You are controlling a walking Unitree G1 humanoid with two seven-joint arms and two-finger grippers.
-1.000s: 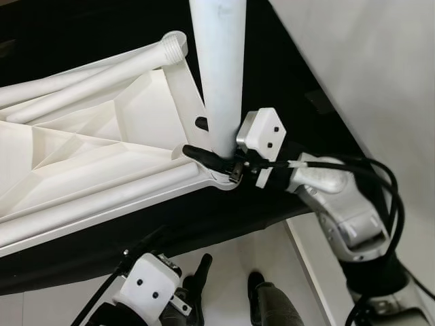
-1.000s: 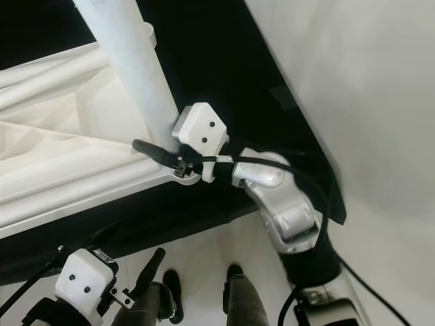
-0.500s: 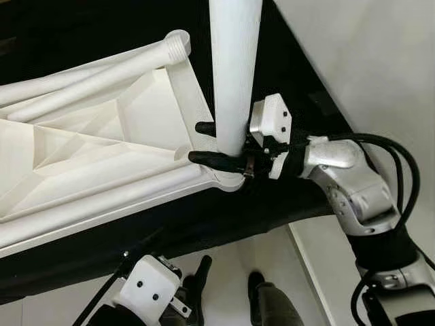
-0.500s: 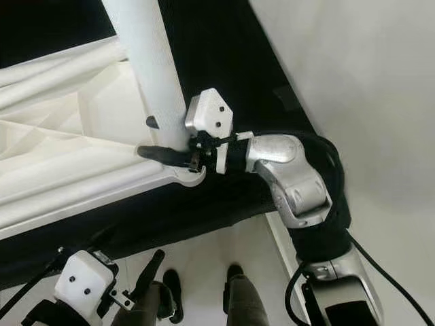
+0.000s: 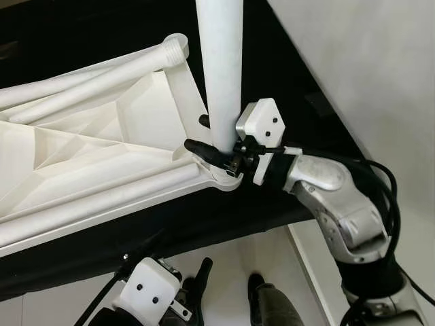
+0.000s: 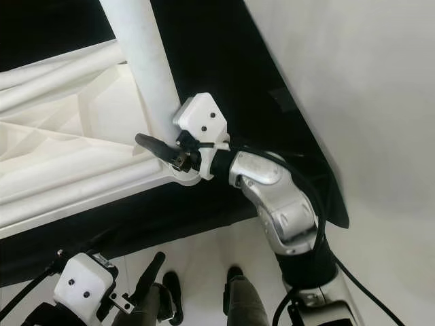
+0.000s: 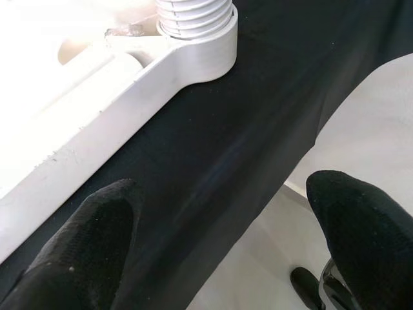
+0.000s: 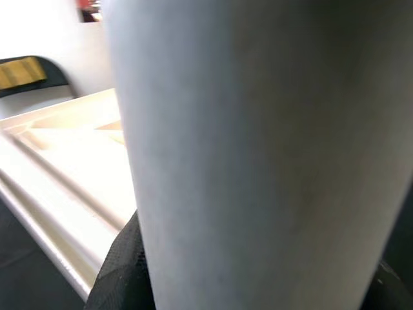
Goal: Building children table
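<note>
From the head views, the white table leg [image 5: 223, 75] stands upright with its foot in the corner socket [image 5: 221, 178] of the upturned white tabletop [image 5: 88, 163] on the black cloth [image 6: 224, 61]; the right gripper [image 5: 207, 139] reaches in sideways from the robot's right, its fingers clamped across the leg's base. The left gripper [image 5: 194, 285] hangs low, away from the work. In the left wrist view, its fingers [image 7: 77, 245] are spread wide and empty, facing the threaded joint. In the right wrist view, the leg fills the gap between the black pads [image 8: 122, 265].
</note>
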